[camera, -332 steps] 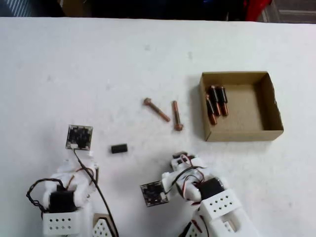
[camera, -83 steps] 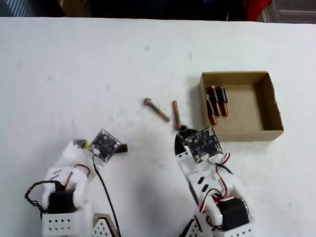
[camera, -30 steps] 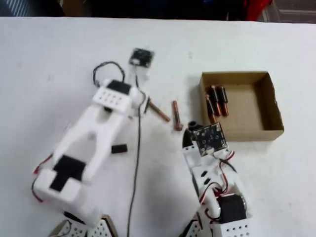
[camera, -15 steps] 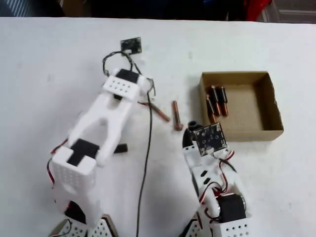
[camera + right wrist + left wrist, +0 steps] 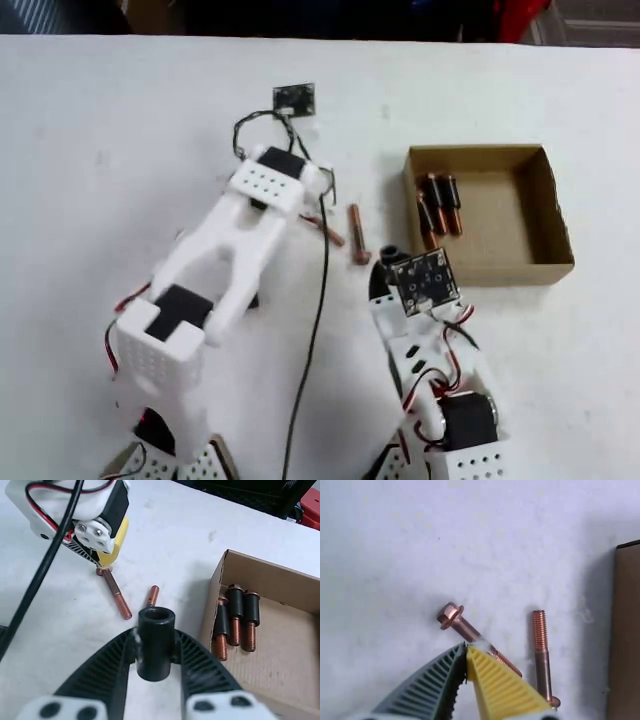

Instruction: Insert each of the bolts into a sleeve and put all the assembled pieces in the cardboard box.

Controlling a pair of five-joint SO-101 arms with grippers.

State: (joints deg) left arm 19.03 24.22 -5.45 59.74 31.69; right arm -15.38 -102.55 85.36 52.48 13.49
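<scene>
In the left wrist view my left gripper (image 5: 466, 649) is shut, its grey and yellow tips together just over the shaft of a copper bolt (image 5: 454, 619) lying on the table, close to its head. The right wrist view has this gripper (image 5: 103, 568) at the bolt's (image 5: 116, 594) head end. A second bolt (image 5: 356, 235) lies beside it. My right gripper (image 5: 156, 652) is shut on an upright black sleeve (image 5: 156, 632), near the front left corner of the cardboard box (image 5: 548, 215). Three assembled pieces (image 5: 438, 210) lie in the box.
The left arm (image 5: 225, 260) stretches diagonally over the table's middle, its black cable (image 5: 318, 300) trailing toward the front edge. The right arm (image 5: 430, 370) stands at the front, beside the box. The table's far side and left side are bare white.
The left arm has swung a little to the right, bringing its shut gripper over the first bolt's head end. The right arm and its sleeve have kept still.
</scene>
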